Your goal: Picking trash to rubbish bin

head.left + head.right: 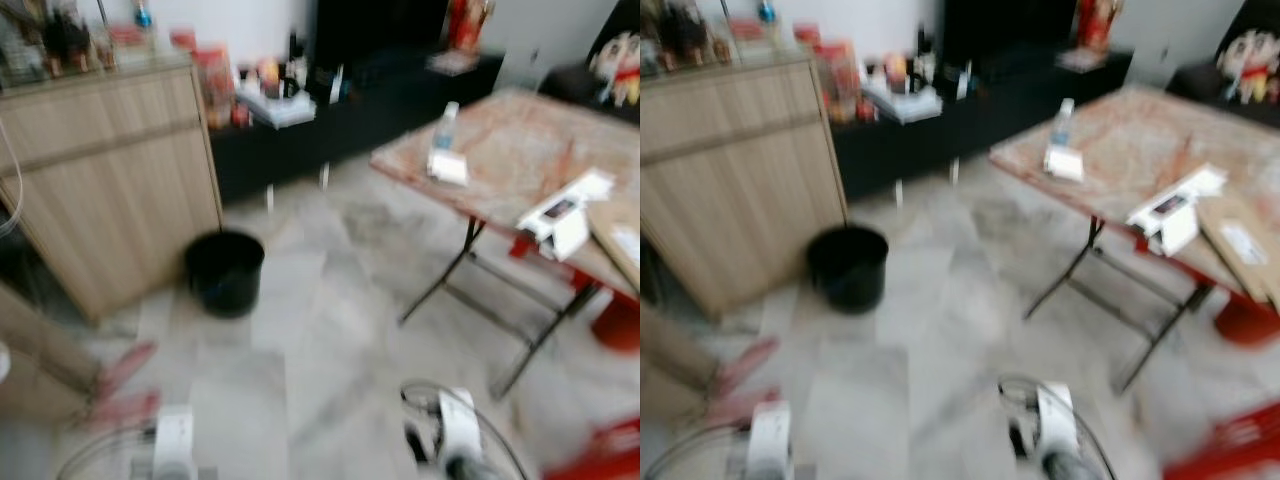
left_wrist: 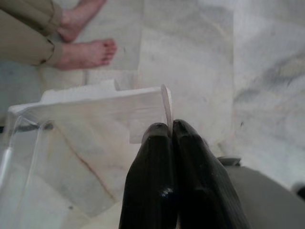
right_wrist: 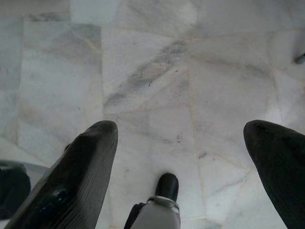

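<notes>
Blurred room view. Left end effector [image 2: 170, 131] clenched on clear plastic packet [image 2: 90, 114] w/ white edge, above marble floor [image 2: 200, 57]. Right end effector [image 3: 181, 143] released, fingers wide. Black rubbish bin [image 1: 224, 270] at 10 o'clock, beside wooden cabinet [image 1: 110, 170]. Person's bare feet [image 2: 86, 50] nearby.

Floor: pale marble tiles [image 1: 330, 300] with grey veining, evenly lit. Left side: a light wooden cabinet [image 1: 110, 180] carrying blurred bottles on top. Along the white back wall [image 1: 250, 25] runs a low black sideboard [image 1: 350, 110] cluttered with small items. Right side: a folding table [image 1: 520, 140] with a worn reddish-white top and crossed black legs, holding a bottle [image 1: 446, 125] and white packages. A person's bare feet [image 2: 83, 47] stand on the tiles near the cabinet
</notes>
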`<state>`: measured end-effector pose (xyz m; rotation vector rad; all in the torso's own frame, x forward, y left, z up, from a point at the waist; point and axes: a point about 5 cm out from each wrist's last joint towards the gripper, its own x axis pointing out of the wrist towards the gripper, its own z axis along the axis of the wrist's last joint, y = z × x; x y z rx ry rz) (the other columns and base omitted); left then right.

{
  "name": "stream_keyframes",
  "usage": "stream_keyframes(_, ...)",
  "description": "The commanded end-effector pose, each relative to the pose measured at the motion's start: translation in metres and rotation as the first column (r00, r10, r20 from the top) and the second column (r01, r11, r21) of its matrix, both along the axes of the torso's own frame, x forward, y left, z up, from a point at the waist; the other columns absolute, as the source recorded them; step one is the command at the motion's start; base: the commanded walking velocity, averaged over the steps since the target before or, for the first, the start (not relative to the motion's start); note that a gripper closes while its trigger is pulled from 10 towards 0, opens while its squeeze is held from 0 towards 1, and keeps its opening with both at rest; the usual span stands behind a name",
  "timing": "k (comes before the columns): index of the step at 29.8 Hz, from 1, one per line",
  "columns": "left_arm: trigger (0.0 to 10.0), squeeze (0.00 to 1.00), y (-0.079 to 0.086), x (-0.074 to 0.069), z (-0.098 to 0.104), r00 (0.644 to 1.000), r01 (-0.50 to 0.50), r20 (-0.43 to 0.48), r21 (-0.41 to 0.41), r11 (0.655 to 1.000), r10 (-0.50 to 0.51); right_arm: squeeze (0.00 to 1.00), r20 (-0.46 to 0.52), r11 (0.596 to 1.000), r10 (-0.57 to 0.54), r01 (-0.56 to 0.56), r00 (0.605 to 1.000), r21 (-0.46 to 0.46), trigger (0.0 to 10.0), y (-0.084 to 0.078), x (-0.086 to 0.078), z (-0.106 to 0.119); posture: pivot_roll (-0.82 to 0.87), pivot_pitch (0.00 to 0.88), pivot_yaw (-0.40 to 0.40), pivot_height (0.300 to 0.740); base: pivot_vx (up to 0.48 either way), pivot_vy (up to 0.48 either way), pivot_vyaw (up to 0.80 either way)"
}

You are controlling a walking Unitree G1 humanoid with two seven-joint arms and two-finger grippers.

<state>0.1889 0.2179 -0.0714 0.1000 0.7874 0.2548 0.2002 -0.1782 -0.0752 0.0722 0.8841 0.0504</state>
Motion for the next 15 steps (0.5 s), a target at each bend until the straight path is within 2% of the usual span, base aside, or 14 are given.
stream_keyframes(1, 10.0, 0.00, -0.0072, 0.0028, -0.0001, 1.000, -0.004, 0.008, -0.021, 1.000, 0.004, 0.00, 0.011, 1.000, -0.022, 0.022, 1.000, -0.018, 10.0, -0.0101, 0.0020, 0.0024, 0.01, 0.105, -0.080, 0.740, 0.266, 0.000, 0.00)
stream_keyframes(15, 10.0, 0.00, -0.0070, 0.0030, 0.0001, 1.000, -0.009, 0.009, -0.020, 1.000, 0.009, 0.00, 0.020, 1.000, -0.017, 0.018, 1.000, -0.018, 10.0, -0.0084, 0.0043, 0.0035, 0.02, 0.106, -0.082, 0.740, 0.307, 0.000, 0.00)
